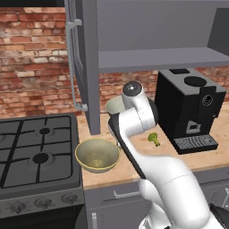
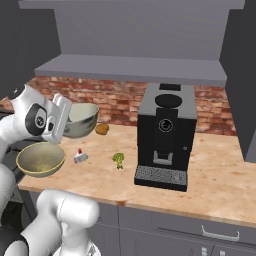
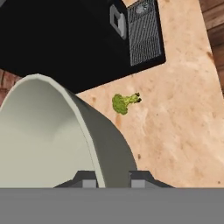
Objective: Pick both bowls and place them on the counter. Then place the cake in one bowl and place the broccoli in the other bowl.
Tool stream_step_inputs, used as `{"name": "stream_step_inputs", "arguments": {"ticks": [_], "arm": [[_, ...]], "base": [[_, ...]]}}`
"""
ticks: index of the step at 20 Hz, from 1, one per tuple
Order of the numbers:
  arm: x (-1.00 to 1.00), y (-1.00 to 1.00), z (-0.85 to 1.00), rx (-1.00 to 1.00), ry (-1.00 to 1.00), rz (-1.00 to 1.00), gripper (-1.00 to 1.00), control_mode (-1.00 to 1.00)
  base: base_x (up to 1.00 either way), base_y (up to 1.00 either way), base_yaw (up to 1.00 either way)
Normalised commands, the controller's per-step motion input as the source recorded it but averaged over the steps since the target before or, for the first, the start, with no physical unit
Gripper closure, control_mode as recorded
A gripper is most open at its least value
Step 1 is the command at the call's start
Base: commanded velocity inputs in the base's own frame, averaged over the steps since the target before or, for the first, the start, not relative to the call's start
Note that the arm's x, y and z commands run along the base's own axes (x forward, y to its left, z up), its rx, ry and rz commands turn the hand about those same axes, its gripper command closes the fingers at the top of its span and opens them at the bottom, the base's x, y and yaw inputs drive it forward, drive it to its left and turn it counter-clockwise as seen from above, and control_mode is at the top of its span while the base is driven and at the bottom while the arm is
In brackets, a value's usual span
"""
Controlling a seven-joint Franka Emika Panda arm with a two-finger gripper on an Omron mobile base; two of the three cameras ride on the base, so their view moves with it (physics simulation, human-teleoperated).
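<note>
Two-finger gripper (image 3: 113,177) pinches mottled grey-green bowl's (image 2: 80,119) pale rim, held above beige wood-grain counter (image 2: 210,175); bare counter directly below, behind yellow-tan bowl (image 2: 41,159) at front-left edge.

Both base views look forward and down from behind at the counter (image 1: 214,147) and shared coffee machine (image 2: 165,135), while the hand view peers closely down.
</note>
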Motion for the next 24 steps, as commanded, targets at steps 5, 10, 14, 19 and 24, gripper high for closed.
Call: {"name": "stream_step_inputs", "arguments": {"ticks": [5,10,14,19,24], "arm": [[0.48,-0.04,-0.29,0.00,0.03,0.00,1.00,-1.00],[0.34,-0.16,-0.24,0.01,0.00,0.00,1.00,-1.00],[0.28,-0.14,-0.26,0.00,0.00,0.00,1.00,-1.00],[0.18,-0.21,-0.20,0.00,0.00,-0.02,1.00,-1.00],[0.09,-0.24,-0.16,0.00,0.00,-0.02,1.00,-1.00]], "base": [[0.00,0.00,0.00],[0.00,0.00,0.00],[0.00,0.00,0.00],[0.00,0.00,0.00],[0.00,0.00,0.00]]}}
